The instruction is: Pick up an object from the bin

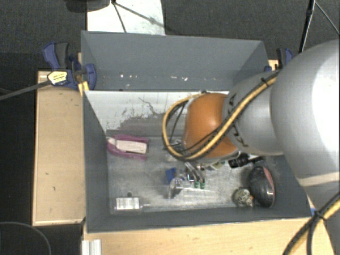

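My gripper (187, 183) hangs low over the bin floor, near the middle and toward the front, under the arm's orange cover. A small blue thing (170, 175) lies right at its left side; whether the two touch I cannot make out. A dark oval thing with a red rim (262, 185), like a computer mouse, rests to the right of the gripper. Just to the left of it lies a small crumpled greyish lump (243, 197).
A pink and purple flat packet (127, 146) lies at the left of the bin floor. A small silver-white block (127, 203) sits in the front left corner. The arm and its cables cover the bin's right rear part.
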Robot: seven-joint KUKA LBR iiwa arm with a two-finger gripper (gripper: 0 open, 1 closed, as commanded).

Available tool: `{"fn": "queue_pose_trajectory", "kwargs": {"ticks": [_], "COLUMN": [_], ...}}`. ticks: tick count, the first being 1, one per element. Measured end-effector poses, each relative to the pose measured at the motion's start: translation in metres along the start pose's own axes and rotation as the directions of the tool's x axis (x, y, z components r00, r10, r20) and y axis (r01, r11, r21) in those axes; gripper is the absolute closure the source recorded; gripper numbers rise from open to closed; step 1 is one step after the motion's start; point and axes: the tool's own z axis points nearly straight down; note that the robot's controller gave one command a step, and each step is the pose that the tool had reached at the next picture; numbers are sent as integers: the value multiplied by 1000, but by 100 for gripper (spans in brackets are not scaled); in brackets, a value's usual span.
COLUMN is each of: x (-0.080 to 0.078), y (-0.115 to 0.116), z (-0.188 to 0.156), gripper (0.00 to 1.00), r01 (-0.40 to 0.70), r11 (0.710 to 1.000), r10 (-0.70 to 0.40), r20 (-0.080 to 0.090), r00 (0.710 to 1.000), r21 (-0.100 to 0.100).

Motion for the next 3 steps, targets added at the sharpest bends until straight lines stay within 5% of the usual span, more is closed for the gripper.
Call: {"fn": "queue_pose_trajectory", "kwargs": {"ticks": [1, 2, 3], "x": [-2, -3, -6], "y": [1, 1, 2], "z": [-2, -12, -75], "gripper": [100, 100, 100], "r01": [-1, -3, -1], "r11": [1000, 1000, 1000], "r10": [1, 3, 1], "r20": [7, -3, 1], "r00": [1000, 1000, 1000], "r21": [-3, -1, -2]}}
